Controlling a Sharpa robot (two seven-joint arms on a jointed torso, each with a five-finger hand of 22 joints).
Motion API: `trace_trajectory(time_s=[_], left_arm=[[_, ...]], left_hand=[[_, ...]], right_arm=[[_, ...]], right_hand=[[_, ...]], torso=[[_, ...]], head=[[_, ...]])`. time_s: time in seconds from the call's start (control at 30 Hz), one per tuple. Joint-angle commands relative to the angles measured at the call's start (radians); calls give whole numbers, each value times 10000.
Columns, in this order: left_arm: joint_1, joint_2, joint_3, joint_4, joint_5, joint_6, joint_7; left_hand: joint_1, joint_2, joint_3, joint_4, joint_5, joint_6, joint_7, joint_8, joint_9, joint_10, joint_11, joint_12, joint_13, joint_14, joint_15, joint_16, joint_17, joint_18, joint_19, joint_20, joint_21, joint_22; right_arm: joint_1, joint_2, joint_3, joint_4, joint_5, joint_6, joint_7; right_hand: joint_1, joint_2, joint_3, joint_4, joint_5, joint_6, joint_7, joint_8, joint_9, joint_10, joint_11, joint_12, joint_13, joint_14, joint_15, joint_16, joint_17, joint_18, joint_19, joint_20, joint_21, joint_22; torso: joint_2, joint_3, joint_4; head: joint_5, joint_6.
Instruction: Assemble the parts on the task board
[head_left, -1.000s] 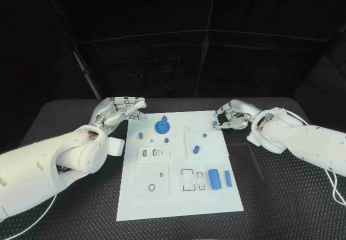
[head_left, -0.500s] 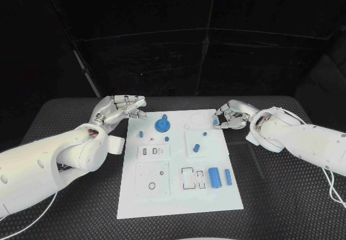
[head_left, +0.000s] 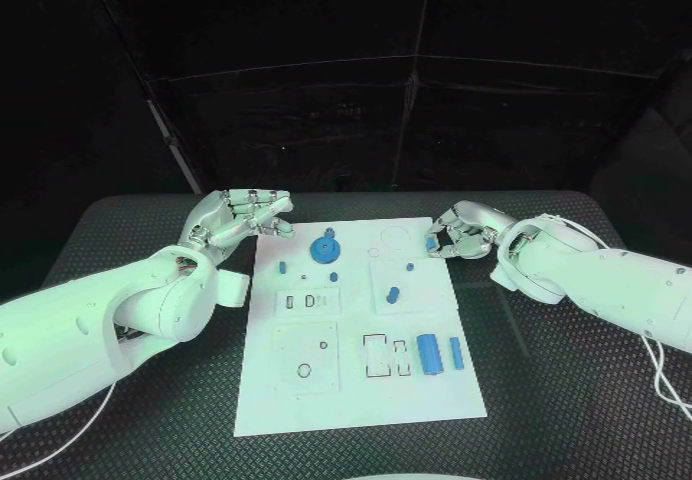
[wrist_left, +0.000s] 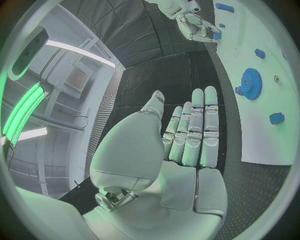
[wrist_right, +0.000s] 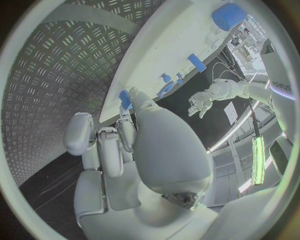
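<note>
Clearly the small blue part (head_left: 431, 243) pinched by the right robot hand (head_left: 459, 233) looked light, stiff and smooth, probably hard plastic that could slip, so a pinch across its short sides seemed the best hold. It was a little blocky piece, hovering at the far right edge of the task board (head_left: 361, 400). On the task board a blue gear (head_left: 326, 250) stood near the far end, a blue cylinder (head_left: 428, 353) and a thin blue bar (head_left: 456, 353) lay side by side toward the near right, and smaller blue pieces sat between. The left robot hand (head_left: 238, 217), fingers straight and holding nothing, hung over the desk (head_left: 130, 230) just off the task board's far left corner.
</note>
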Motion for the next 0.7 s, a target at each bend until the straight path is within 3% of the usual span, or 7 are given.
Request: trace_trajectory(time_s=[0.03, 0.3, 0.47, 0.7], left_arm=[[7, 12, 11, 7, -36, 113, 53], [7, 10, 11, 6, -36, 114, 49], [7, 4, 11, 3, -36, 115, 46], [6, -20, 11, 2, -36, 115, 43]], left_hand=[[36, 94, -6, -77, -49, 42, 8, -33, 5, 76, 9, -65, 6, -45, 6, -38, 16, 113, -43, -17, 56, 16], [36, 94, -6, -77, -49, 42, 8, -33, 5, 76, 9, -65, 6, -45, 6, -38, 16, 113, -43, -17, 56, 16], [36, 94, -6, -77, -49, 42, 8, -33, 5, 76, 9, -65, 6, -45, 6, -38, 16, 113, -43, -17, 56, 16], [54, 100, -7, -99, -49, 50, 5, -40, 5, 86, 6, -74, 6, -43, 4, -48, 35, 115, -50, -18, 61, 20]], right_arm=[[13, 33, 7, -21, -107, 67, -11], [9, 91, 7, -74, -110, -172, -18], [6, 79, 8, 28, -110, -777, 50], [5, -71, 11, 403, -110, -1409, 24]], right_hand=[[-24, 130, 55, -18, 37, 99, -29, 75, 10, 59, -50, 40, 17, 910, -100, 12, 1983, -91, 71, -29, 26, 24], [-95, 326, 163, 9, 23, 425, -151, 228, 40, 118, -147, 86, 69, 917, -172, 25, 2014, -98, 107, -86, 53, 74], [-16, 688, 438, -44, -253, 854, -359, 489, 115, 202, -330, 141, 144, 935, -320, 57, 2090, -113, 172, -210, 102, 170], [40, 827, 649, -143, -219, 975, -447, 597, 147, 263, -407, 173, 199, 948, -398, 80, 2143, -127, 216, -294, 135, 233]], torso=[[0, 1, -5], [3, 1, 4], [-3, 6, 2], [-22, -2, -3]], head=[[-1, -6], [-23, -32], [7, -57], [22, -51]])
